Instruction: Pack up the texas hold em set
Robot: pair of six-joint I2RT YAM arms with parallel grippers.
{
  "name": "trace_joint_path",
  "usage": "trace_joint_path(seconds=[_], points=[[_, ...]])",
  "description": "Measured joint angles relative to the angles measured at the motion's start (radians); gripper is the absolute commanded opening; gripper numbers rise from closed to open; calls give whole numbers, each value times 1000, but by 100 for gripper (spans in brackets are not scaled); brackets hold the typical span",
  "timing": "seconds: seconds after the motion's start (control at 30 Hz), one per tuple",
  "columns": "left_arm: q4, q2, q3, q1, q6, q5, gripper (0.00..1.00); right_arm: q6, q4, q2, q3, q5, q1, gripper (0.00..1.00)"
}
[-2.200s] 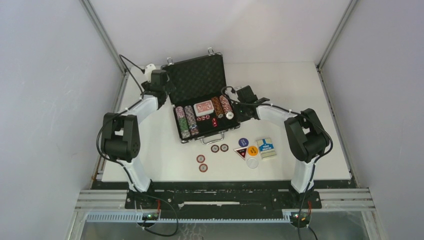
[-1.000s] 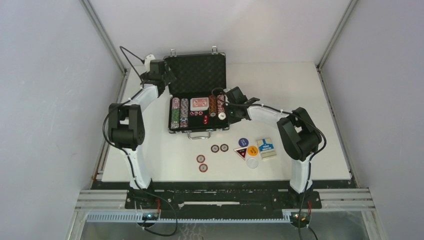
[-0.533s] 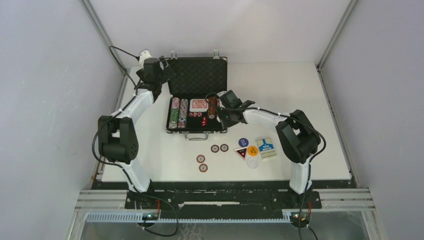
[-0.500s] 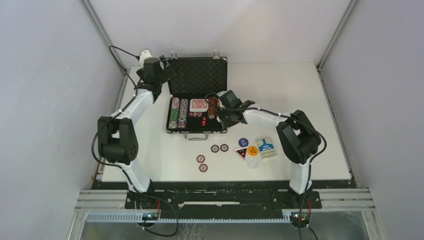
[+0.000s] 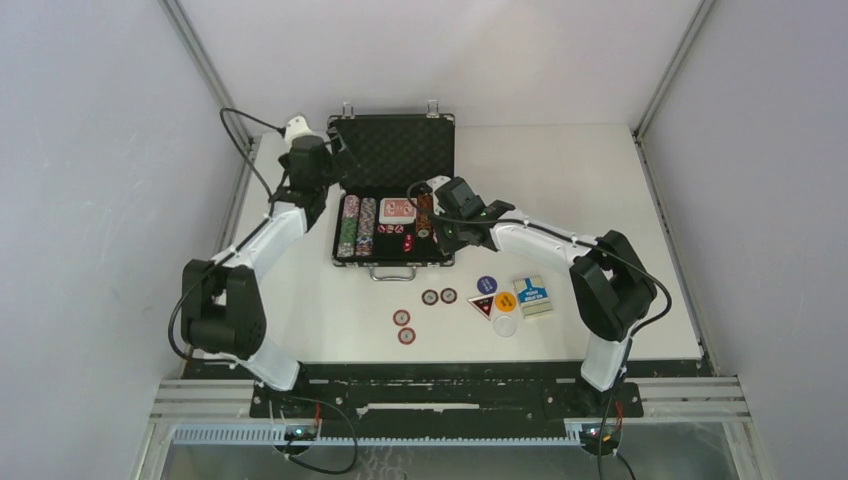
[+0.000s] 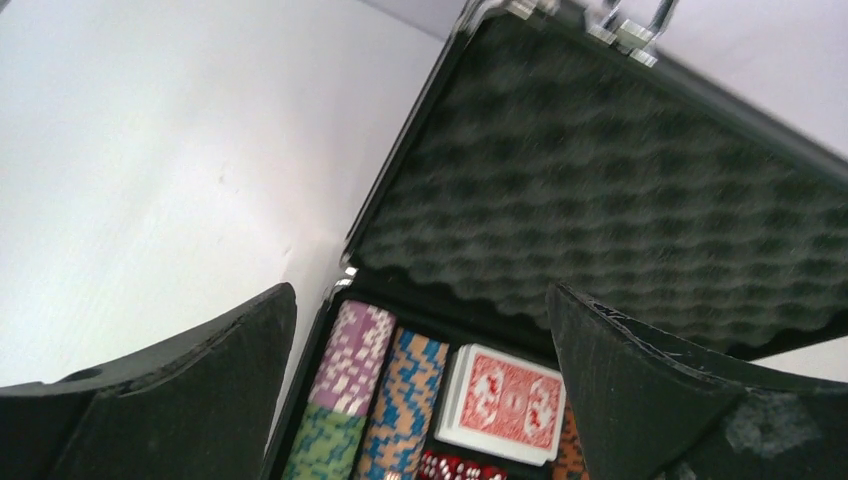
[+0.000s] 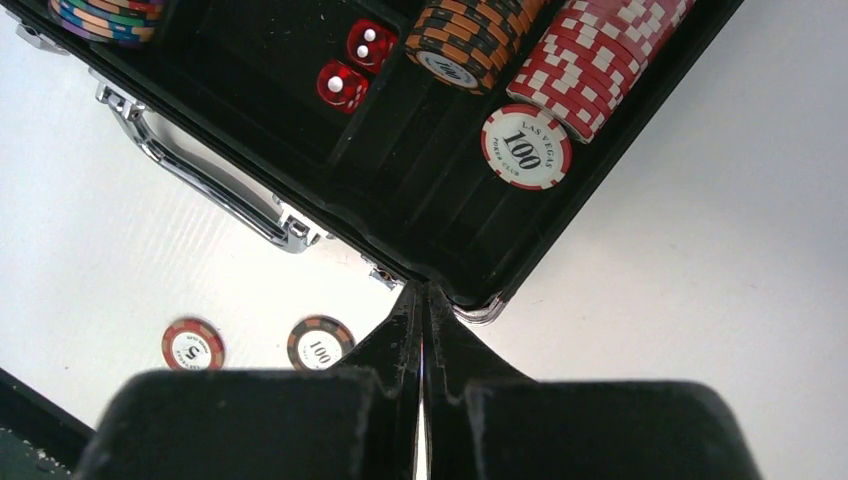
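Straightened out since a couple of seconds back: case (image 5: 400, 155) no longer skewed, now sitting square at the far middle of the table (image 5: 600, 200), lid (image 6: 620, 200) propped up. Followed in by the right gripper (image 7: 420, 290), now parked at the case's near right corner.

Spread wide on the left gripper (image 6: 420, 320), gripping nothing, hovering by the lid's left edge. Clamped tight on the right, nothing pinched, tips right against the corner rim.

Looks like the tail end of nudging the case into place, so the actual packing only partly done. Already inside: rows of chips (image 6: 355, 345), red deck (image 6: 500, 400), dice (image 7: 350, 65). Not yet packed, lying on the table nearer the arms: four loose chips (image 5: 430, 296), dealer buttons (image 5: 487, 285), blue deck (image 5: 532, 296).

Next up, probably: back the right gripper off, open it, drop onto the closest loose chip. Needs a low flat pinch off the tabletop, and likely fiddly with something that thin.
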Motion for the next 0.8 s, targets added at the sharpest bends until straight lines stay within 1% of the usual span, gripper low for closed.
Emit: trace_joint_path(seconds=[0.17, 0.47, 0.67, 0.8], points=[[18, -106, -143, -3, 1, -41, 99, 1, 16, 12, 0, -37, -12, 0], [74, -304, -425, -14, -1, -54, 97, 11, 51, 127, 1, -94, -61, 0], [67, -422, -547, -27, -2, -67, 97, 18, 62, 160, 18, -93, -82, 0], [67, -550, -642, -30, -9, -77, 96, 18, 68, 189, 54, -73, -82, 0]])
